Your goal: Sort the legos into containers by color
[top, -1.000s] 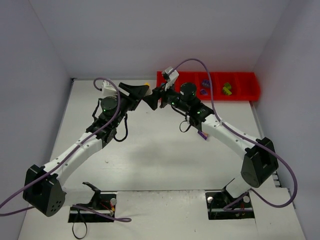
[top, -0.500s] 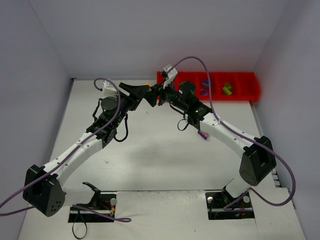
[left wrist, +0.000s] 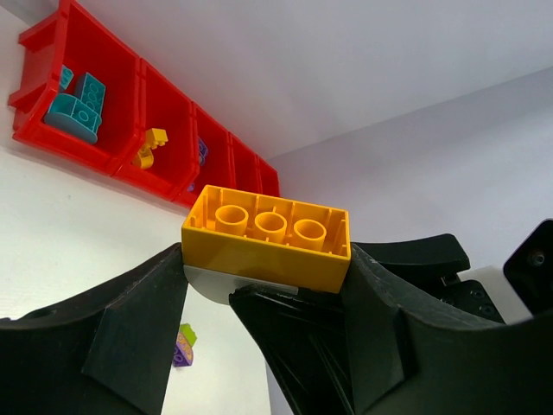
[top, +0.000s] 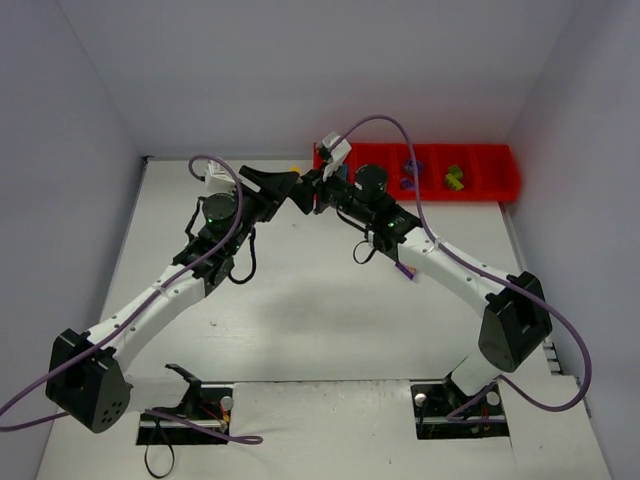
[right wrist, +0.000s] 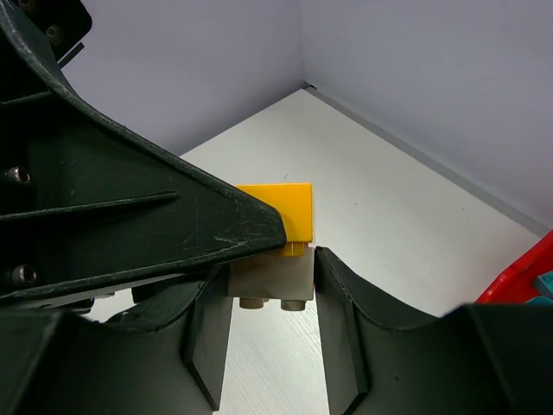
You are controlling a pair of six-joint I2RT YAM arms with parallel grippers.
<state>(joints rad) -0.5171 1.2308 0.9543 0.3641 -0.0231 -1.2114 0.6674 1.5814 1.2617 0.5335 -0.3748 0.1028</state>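
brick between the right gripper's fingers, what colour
Light grey plastic brick, clearest in the right wrist view.

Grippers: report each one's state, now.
Left gripper: shut on the yellow brick.
Right gripper: shut on the grey brick.

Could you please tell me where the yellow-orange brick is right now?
In the left wrist view, the yellow-orange brick is clamped in the left hand, joined to a grey brick that the right hand grips, near the right end of the red tray.
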